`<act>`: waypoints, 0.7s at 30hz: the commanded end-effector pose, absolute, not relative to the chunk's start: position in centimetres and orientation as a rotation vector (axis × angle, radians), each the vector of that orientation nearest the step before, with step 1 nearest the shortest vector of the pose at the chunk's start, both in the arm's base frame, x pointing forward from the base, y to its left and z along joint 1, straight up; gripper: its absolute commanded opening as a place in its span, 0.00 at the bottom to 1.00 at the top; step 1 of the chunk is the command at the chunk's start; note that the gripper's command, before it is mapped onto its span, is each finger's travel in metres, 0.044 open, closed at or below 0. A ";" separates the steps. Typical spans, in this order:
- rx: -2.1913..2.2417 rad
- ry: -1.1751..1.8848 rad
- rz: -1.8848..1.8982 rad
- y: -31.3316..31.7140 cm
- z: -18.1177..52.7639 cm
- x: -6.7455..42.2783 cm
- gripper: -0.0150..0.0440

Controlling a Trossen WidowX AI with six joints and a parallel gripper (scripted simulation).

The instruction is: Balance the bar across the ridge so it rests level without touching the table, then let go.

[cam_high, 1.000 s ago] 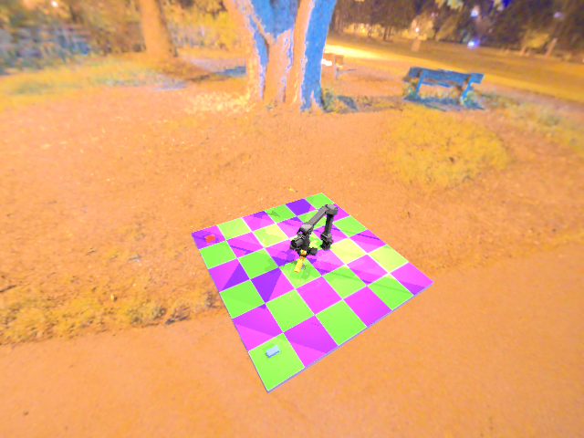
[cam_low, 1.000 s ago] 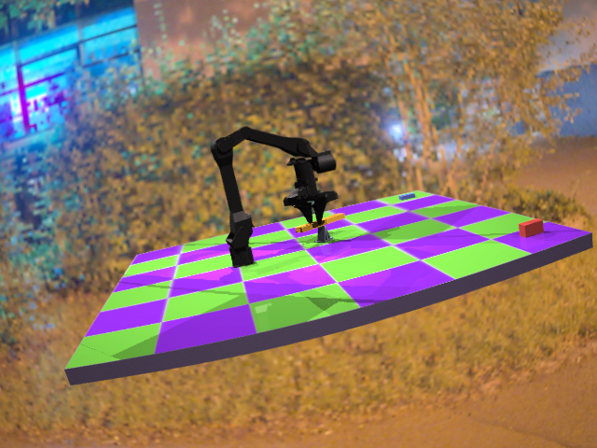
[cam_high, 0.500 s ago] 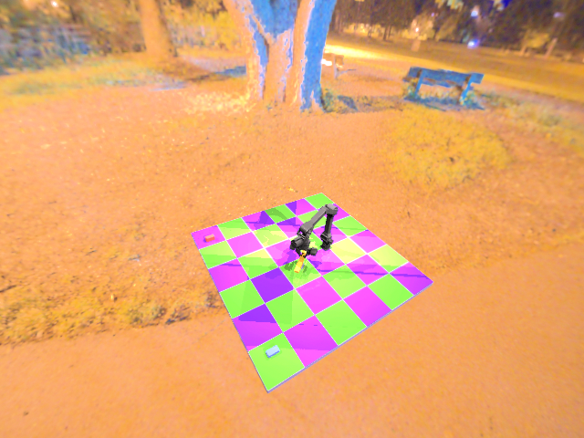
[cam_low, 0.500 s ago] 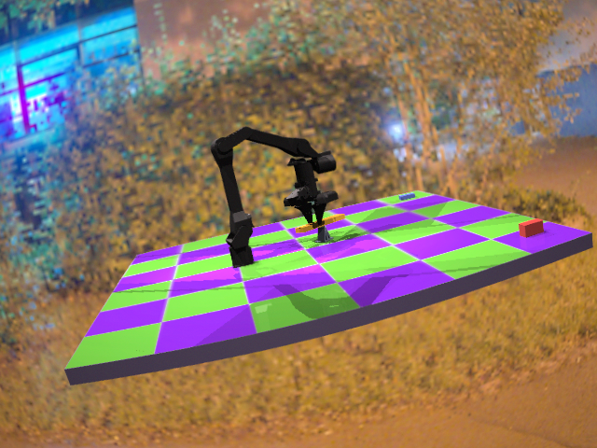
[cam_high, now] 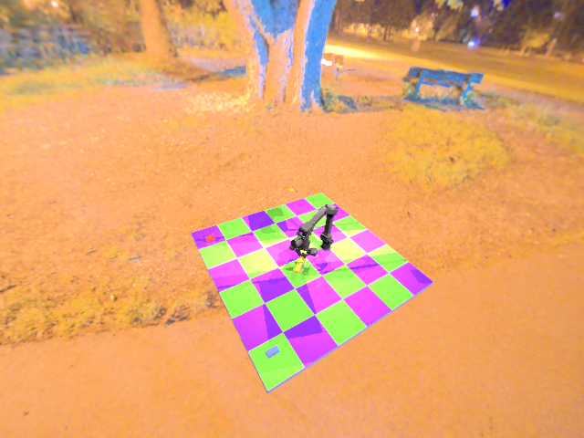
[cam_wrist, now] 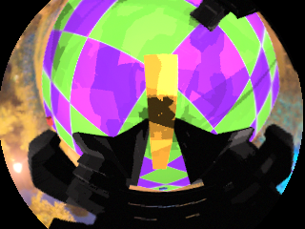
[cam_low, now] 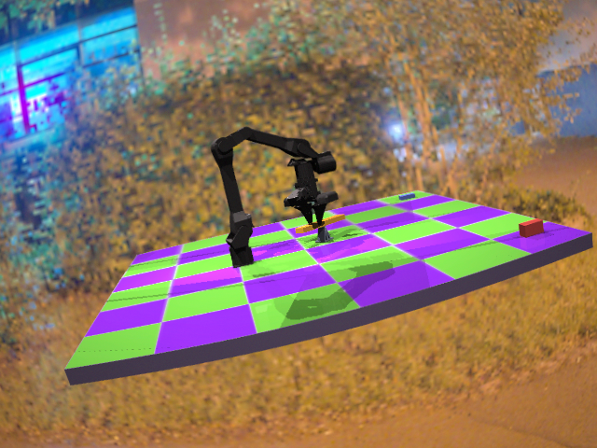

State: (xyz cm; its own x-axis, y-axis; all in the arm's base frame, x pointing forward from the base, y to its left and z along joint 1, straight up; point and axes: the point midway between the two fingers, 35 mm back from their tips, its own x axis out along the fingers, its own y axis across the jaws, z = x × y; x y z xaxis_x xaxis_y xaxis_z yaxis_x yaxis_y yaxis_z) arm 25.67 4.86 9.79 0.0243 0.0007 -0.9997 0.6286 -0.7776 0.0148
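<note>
The orange bar [cam_low: 322, 225] [cam_high: 297, 265] [cam_wrist: 162, 105] is long and thin. My gripper [cam_low: 315, 220] [cam_high: 300, 255] [cam_wrist: 160, 121] is shut on the bar near its middle and holds it roughly level, clear of the table. The dark ridge [cam_low: 323, 235] stands right under the bar; in the wrist view the bar hides it, and the dark patch [cam_wrist: 160, 110] across the bar is a shadow. I cannot tell whether the bar touches the ridge's top. The checkered purple and green table [cam_low: 207, 328] [cam_high: 292, 311] lies below.
A red block [cam_low: 531, 227] [cam_high: 210, 237] sits near one corner of the table. A blue block [cam_low: 406, 196] [cam_high: 272, 350] sits near another corner. The arm's base [cam_low: 239, 248] stands beside the ridge.
</note>
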 end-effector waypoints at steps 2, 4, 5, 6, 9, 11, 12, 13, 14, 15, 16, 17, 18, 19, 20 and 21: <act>1.851 0.640 -1.809 4.9 9.6 25.6 0.25; 1.851 0.640 -1.809 4.9 9.6 25.6 0.25; 1.851 0.640 -1.809 4.9 9.6 25.6 0.25; 1.851 0.640 -1.809 4.9 9.6 25.6 0.25; 1.851 0.640 -1.809 4.9 9.6 25.6 0.25; 1.851 0.640 -1.809 4.9 9.6 25.6 0.25; 1.851 0.640 -1.809 4.9 9.6 25.6 0.25; 1.851 0.640 -1.809 4.9 9.5 25.6 0.25; 1.851 0.640 -1.809 4.9 9.5 25.6 0.25; 1.851 0.640 -1.809 4.9 9.5 25.6 0.25; 1.851 0.640 -1.809 4.9 9.5 25.6 0.25; 1.851 0.640 -1.809 4.9 9.5 25.6 0.25; 1.851 0.640 -1.809 4.9 9.5 25.6 0.25; 1.851 0.640 -1.809 4.9 9.5 25.6 0.25; 1.851 0.640 -1.809 4.9 9.5 25.6 0.25; 1.851 0.640 -1.809 4.9 9.5 25.6 0.25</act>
State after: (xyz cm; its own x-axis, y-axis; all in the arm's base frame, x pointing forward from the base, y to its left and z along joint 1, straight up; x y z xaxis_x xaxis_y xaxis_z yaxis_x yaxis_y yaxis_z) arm 25.71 4.88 9.67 0.0261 0.0017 -0.9997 0.6286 -0.7776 0.0151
